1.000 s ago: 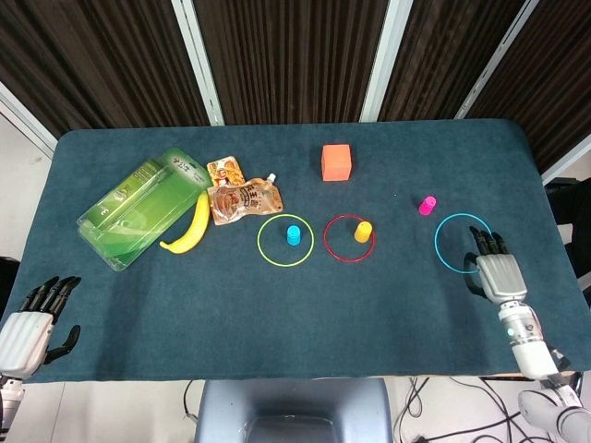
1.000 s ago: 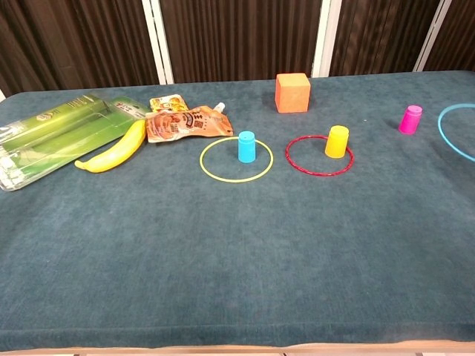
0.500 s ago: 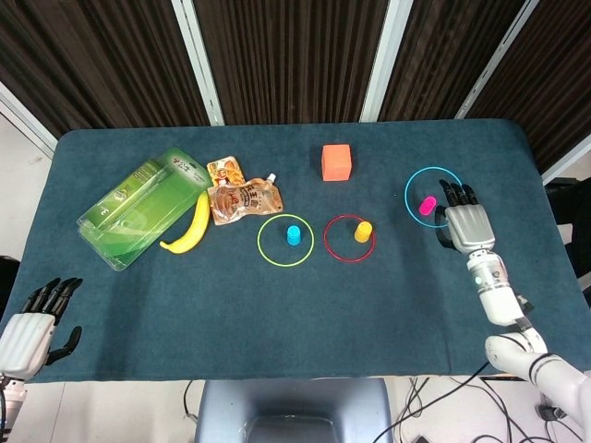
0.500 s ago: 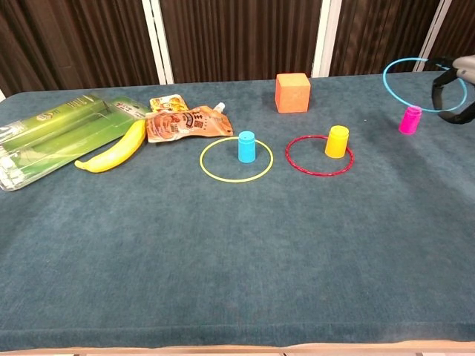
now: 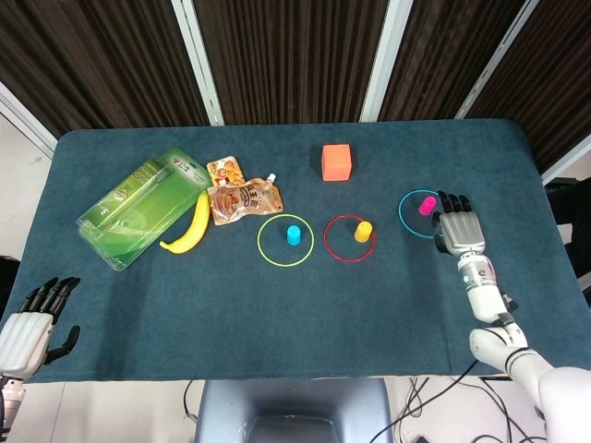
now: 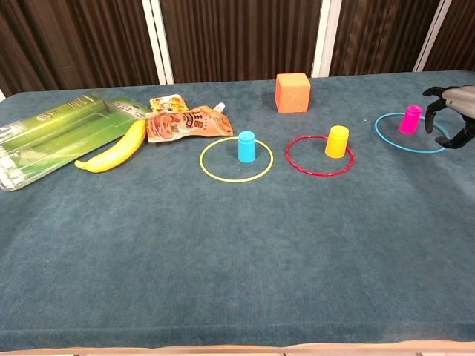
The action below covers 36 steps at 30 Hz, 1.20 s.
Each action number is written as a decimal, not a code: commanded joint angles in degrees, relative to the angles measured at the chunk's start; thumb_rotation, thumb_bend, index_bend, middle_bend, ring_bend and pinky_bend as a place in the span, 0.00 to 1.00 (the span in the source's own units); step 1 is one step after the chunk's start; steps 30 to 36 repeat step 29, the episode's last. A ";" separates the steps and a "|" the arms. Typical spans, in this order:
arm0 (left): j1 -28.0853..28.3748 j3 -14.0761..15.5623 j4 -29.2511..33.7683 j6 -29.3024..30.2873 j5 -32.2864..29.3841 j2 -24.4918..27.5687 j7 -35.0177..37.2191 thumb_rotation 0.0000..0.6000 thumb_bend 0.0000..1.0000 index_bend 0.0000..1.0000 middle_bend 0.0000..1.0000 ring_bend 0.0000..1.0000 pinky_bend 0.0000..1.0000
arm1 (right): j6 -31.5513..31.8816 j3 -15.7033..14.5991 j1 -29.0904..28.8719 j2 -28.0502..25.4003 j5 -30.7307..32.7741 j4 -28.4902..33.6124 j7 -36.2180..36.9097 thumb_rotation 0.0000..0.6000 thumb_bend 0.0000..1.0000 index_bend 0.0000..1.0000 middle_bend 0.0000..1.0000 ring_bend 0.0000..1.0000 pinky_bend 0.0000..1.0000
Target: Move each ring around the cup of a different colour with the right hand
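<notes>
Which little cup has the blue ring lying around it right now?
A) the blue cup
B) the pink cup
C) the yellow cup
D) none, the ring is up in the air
B: the blue ring lies flat on the table around the pink cup, beside the right hand.

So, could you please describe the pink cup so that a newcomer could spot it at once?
Start at the orange cube near the table's far edge and look right, towards the right hand. The pink cup stands beside it, inside the blue ring; the other cups are blue and yellow.
</notes>
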<state>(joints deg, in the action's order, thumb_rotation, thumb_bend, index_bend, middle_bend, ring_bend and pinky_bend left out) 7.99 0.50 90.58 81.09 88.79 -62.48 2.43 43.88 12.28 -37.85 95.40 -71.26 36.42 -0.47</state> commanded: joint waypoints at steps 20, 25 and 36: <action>-1.00 0.19 -1.19 4.44 3.59 -0.57 1.19 1.00 0.44 0.00 0.07 0.03 0.12 | 54.71 -18.52 35.74 -21.68 -21.23 51.44 -12.78 1.00 0.37 0.08 0.00 0.00 0.00; -1.66 0.31 -1.80 5.75 3.95 -0.43 2.11 1.00 0.44 0.00 0.07 0.03 0.12 | 53.87 -16.97 35.19 -23.35 -22.08 52.38 -12.66 1.00 0.37 0.07 0.00 0.00 0.00; -1.68 0.01 -1.75 5.48 3.17 -0.55 1.64 1.00 0.44 0.00 0.07 0.03 0.12 | 50.99 -17.00 35.11 -24.14 -20.93 52.53 -11.89 1.00 0.37 0.07 0.00 0.00 0.00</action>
